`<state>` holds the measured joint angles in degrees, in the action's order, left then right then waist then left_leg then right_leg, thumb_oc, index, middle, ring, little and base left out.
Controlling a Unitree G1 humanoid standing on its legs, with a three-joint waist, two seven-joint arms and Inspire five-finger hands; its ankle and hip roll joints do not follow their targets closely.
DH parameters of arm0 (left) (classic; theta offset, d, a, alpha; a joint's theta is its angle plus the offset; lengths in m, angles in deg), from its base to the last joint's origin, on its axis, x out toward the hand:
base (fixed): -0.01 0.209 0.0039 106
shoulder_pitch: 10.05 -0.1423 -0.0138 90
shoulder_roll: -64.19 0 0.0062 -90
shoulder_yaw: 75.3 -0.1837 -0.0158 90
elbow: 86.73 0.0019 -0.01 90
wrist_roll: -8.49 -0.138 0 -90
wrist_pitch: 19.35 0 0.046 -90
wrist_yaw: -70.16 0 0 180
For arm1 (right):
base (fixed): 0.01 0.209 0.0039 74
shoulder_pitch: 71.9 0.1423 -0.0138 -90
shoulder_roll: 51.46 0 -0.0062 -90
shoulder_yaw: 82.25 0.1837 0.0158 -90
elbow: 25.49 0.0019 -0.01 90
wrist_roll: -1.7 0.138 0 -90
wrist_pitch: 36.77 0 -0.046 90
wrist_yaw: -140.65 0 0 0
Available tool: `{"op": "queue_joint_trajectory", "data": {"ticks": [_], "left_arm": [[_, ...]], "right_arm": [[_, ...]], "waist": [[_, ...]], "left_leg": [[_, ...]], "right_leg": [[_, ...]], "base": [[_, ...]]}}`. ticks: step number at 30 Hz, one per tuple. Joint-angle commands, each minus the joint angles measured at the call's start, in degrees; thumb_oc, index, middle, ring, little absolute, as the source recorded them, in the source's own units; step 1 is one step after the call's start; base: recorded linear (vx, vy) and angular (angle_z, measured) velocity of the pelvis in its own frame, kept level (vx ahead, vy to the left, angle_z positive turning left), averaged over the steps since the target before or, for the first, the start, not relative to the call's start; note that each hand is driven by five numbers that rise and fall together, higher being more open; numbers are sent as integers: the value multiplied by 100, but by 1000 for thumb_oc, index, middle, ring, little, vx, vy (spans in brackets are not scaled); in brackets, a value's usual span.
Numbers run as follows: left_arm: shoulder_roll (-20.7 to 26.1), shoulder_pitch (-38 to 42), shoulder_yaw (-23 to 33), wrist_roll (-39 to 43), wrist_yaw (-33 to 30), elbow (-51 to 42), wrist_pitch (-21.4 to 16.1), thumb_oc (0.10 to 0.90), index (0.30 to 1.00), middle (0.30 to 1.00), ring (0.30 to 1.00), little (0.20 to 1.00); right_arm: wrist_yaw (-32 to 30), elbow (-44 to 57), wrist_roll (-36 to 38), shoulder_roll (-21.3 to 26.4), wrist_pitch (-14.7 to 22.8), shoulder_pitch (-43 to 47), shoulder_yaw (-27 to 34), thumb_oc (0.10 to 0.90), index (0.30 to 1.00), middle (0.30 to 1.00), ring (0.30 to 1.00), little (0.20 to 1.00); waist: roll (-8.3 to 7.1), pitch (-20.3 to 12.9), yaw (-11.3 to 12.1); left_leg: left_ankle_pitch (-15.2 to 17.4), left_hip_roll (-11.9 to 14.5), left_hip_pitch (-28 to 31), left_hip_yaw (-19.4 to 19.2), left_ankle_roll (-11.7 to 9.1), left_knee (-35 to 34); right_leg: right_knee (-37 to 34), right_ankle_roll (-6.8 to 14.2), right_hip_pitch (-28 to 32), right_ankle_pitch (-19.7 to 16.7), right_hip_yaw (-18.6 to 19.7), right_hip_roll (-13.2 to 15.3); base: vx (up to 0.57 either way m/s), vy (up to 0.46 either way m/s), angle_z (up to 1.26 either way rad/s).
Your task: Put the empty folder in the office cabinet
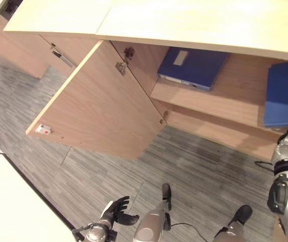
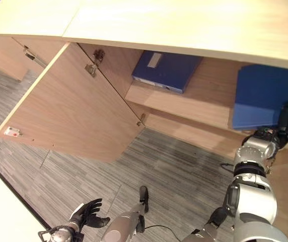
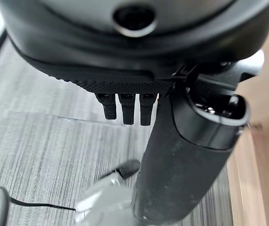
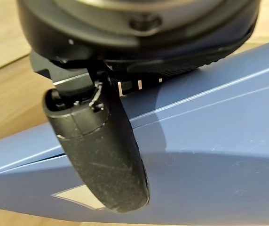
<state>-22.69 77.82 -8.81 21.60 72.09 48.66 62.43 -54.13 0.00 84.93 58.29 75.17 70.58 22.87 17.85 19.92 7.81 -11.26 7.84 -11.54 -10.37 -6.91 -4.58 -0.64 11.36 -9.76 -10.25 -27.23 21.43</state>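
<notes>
- The left hand (image 1: 118, 212) hung at about 7 o'clock over the grey carpet (image 1: 184, 171), holding nothing, its fingers loosely spread.
- One cabinet door (image 1: 96, 103) stood swung open at 10 o'clock, its free edge jutting out over the carpet.
- Two blue folders lay flat on the shelf (image 2: 204, 98) of the office cabinet (image 2: 184, 25): the first folder (image 2: 166, 70) at 12 o'clock, its long axis running sideways along the shelf.
- Bare shelf lay between the two folders.
- The second folder (image 2: 265, 96) sat at 2 o'clock, close to the shelf's front edge.
- The right hand (image 2: 284, 121) rested on the second folder's near edge, thumb (image 4: 104, 155) pressed on its cover; whether the fingers gripped it could not be told.
</notes>
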Motion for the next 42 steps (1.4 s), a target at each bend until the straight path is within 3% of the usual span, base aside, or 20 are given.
{"op": "queue_joint_trajectory", "data": {"ticks": [1,4,7,8,10,11,12,14,16,17,19,26,31,32,33,34,36,37,38,42], "left_arm": [[272,121,-234,-18,5,265,-163,800,900,900,900,900],[340,104,-354,-40,98,266,-144,800,900,900,900,900],[457,66,-401,-62,231,233,-113,800,900,900,900,900],[533,82,-411,-42,245,192,-105,800,900,900,900,900],[651,208,-409,-30,203,218,-74,800,900,900,900,900],[729,281,-370,-30,157,224,-49,800,900,900,900,900],[744,277,-369,-27,157,219,-46,800,900,900,900,900],[750,317,-344,1,147,232,20,800,900,900,900,900],[755,266,-399,-53,206,265,53,800,900,900,900,900],[810,228,-438,-99,217,280,54,800,900,900,900,900],[867,154,-471,-195,232,307,64,800,900,900,900,900],[1117,65,-486,-670,275,119,19,800,900,900,900,900],[1340,214,-368,-537,228,-54,66,800,900,900,900,900],[1401,187,-286,-406,198,-48,62,800,900,900,900,900],[1406,185,-281,-403,199,-54,64,800,900,900,900,900],[1532,63,-351,-494,235,-143,75,800,900,900,900,900],[1518,-43,-384,-517,292,-261,82,800,900,900,900,900],[1528,-55,-393,-518,299,-283,87,800,900,900,900,900],[1604,-120,-402,-480,299,-373,104,800,900,900,900,900],[1596,126,-481,-663,412,99,23,800,900,900,900,900]], "right_arm": [[378,118,-242,1301,253,1068,-342,400,300,300,300,300],[442,-135,-320,1451,76,1590,-780,400,300,300,300,300],[490,-328,-338,1512,-12,1898,-1080,400,300,300,300,300],[493,-353,-343,1505,-21,2034,-1135,400,300,300,300,300],[471,-355,-348,1412,-21,2182,-1219,400,300,300,300,300],[442,-369,-338,1332,-4,2073,-1175,400,300,300,300,300],[435,-350,-340,1320,3,2050,-1153,400,300,300,300,300],[447,-183,-254,1203,50,1927,-1084,400,300,300,300,300],[474,62,-223,972,139,1709,-1044,400,300,300,300,300],[475,32,-224,758,157,1606,-1082,400,300,300,300,300],[445,11,-220,463,117,1604,-1126,400,300,300,300,300],[514,260,-234,76,116,1524,-1037,400,300,300,300,300],[482,216,-232,12,72,1526,-971,400,300,300,300,300],[486,110,-307,-97,-27,1601,-977,400,300,300,300,300],[489,102,-307,-98,-29,1609,-976,400,300,300,300,300],[487,15,-405,-174,-147,1671,-941,400,300,300,300,300],[525,-11,-407,-261,-202,1716,-927,400,300,300,300,300],[537,-27,-393,-246,-204,1712,-926,400,300,300,300,300],[472,-291,-319,38,-125,1739,-951,400,300,300,300,300],[537,-234,-237,309,-137,1875,-902,400,300,300,300,300]], "waist": [[-74,94,31],[-80,81,-18],[-166,188,-63],[-213,295,-36],[-335,532,36],[-431,578,39],[-431,604,29],[-461,558,70],[-415,564,245],[-501,619,388],[-528,562,484],[-824,369,631],[-1135,363,714],[-1194,380,823],[-1206,382,819],[-1122,415,893],[-1069,431,1093],[-1087,402,1099],[-1095,366,1334],[-1008,337,1296]], "left_leg": [[619,202,263,189,-360,173],[707,264,154,49,-344,456],[1004,415,-128,-22,-384,1440],[1172,450,-293,170,-411,1945],[965,282,-682,556,-422,2792],[1154,216,-974,692,-438,3088],[1049,219,-1037,668,-402,3093],[1091,232,-1253,686,-357,2715],[272,318,-1293,793,-349,1748],[138,367,-1447,966,-380,1015],[208,386,-1279,926,-323,516],[-115,296,-953,841,-252,286],[281,80,-979,913,21,598],[492,56,-940,813,133,686],[497,37,-949,807,149,694],[563,27,-848,716,267,672],[689,47,-756,598,217,543],[758,33,-707,602,188,503],[777,195,-679,425,-17,479],[821,157,-897,587,-129,672]], "right_leg": [[1545,40,-486,1618,440,37],[1629,8,-750,1650,705,6],[1736,-130,-773,1882,899,-130],[1942,-190,-758,2134,1041,-169],[2326,-401,-860,2201,1075,-288],[2678,-501,-792,2605,1016,-386],[2696,-545,-848,2503,939,-361],[2759,-592,-610,2856,915,-555],[2651,-652,-386,2871,883,-928],[2630,-608,-211,2992,966,-1113],[2679,-574,-91,3158,1008,-1294],[2595,-383,-215,2959,1146,-1302],[2681,-165,-269,2744,1131,-1126],[3198,195,-533,2155,687,-767],[3221,216,-552,2150,698,-743],[3626,347,-669,1672,343,-449],[3212,309,-725,1603,-121,58],[3157,320,-664,1663,-151,59],[1997,272,-537,1397,-651,493],[703,329,-207,900,-89,247]], "base": [[23,-83,-54],[33,-66,-34],[73,-191,-28],[94,-235,-21],[22,-320,-5],[-37,-286,5],[194,-251,20],[203,-46,15],[306,66,-10],[518,24,-52],[371,29,-90],[188,129,-50],[149,105,-12],[16,104,-8],[48,173,-30],[37,120,-48],[105,47,-56],[146,-184,-73],[91,-159,-78],[55,-168,-40]]}}
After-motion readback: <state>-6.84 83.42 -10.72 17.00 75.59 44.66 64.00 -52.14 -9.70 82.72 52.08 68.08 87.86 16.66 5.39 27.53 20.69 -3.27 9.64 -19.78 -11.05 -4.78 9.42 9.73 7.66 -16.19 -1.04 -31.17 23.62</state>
